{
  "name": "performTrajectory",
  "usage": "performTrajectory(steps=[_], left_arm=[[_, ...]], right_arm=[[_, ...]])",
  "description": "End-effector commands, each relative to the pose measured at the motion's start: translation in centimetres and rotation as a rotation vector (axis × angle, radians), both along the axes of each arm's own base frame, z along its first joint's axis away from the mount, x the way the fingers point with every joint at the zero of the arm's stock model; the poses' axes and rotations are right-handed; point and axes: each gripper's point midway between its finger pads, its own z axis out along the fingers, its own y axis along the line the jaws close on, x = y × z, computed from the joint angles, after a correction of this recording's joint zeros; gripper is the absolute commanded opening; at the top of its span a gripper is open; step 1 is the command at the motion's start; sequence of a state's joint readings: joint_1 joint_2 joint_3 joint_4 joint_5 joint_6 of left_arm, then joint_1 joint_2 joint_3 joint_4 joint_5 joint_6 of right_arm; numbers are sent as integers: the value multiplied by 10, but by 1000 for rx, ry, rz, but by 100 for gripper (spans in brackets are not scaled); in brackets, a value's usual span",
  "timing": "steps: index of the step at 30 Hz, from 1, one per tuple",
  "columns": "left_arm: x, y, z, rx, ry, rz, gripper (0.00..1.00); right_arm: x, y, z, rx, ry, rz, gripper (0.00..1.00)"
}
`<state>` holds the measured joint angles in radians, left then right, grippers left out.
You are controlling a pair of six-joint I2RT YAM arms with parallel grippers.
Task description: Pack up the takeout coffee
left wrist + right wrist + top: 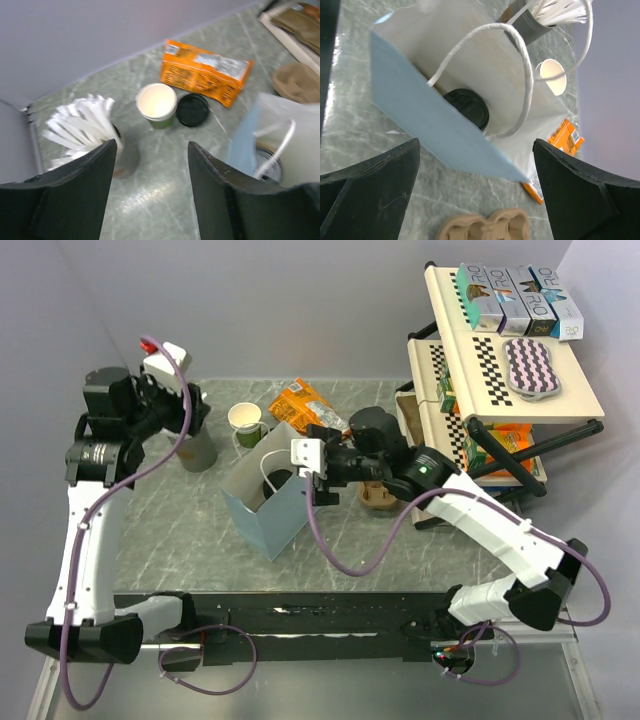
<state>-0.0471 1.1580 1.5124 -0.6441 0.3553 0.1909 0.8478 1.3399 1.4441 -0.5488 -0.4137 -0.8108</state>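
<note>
Tabletop marbled grey-green, walls pale; takeout coffee in bag; left hand, right hand wide.

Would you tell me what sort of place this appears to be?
Likely a lab bench staged as a café counter: a blue paper bag, a cup of white sticks and a snack rack.

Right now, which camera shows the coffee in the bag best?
The right wrist view. It looks down into the bag, where the coffee shows its black lid nearly whole. The left wrist view catches only a blurred edge past the bag's rim. The top view shows just a dark patch inside.
</note>
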Motion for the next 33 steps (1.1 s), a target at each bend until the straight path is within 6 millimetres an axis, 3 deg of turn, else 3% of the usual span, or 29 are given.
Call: performTrajectory(steps=[1, 3, 4, 6, 7, 8, 13, 18, 22, 26, 29, 33], left_arm=[[33, 29, 14, 7, -18, 139, 61], [53, 32, 5, 11, 38, 150, 57], [59, 34, 14, 15, 26, 161, 55], [77, 36, -10, 33, 115, 169, 52], [83, 39, -5, 41, 115, 186, 50], [92, 41, -21, 50, 163, 192, 50], [105, 45, -55, 88, 292, 201, 51], [95, 54, -71, 148, 384, 219, 45], [66, 61, -86, 205, 469, 221, 43], [50, 65, -101, 226, 540, 240, 44], [49, 70, -110, 228, 564, 272, 50], [53, 71, -115, 235, 577, 275, 48]], right_arm=[[-23, -25, 16, 14, 11, 3, 100], [-26, -34, 25, 30, 11, -16, 100], [-28, -40, 27, 39, 35, -40, 100], [-29, -46, 29, 47, 60, -63, 100], [-30, -52, 32, 59, 74, -83, 100], [-31, -54, 29, 58, 85, -94, 100], [-24, -66, 30, 77, 71, -150, 100], [-13, -71, 33, 91, 69, -184, 100], [-7, -70, 32, 85, 71, -188, 100], [-6, -65, 32, 82, 78, -171, 100], [-5, -61, 30, 79, 86, -158, 100], [-4, -59, 32, 79, 83, -154, 100]])
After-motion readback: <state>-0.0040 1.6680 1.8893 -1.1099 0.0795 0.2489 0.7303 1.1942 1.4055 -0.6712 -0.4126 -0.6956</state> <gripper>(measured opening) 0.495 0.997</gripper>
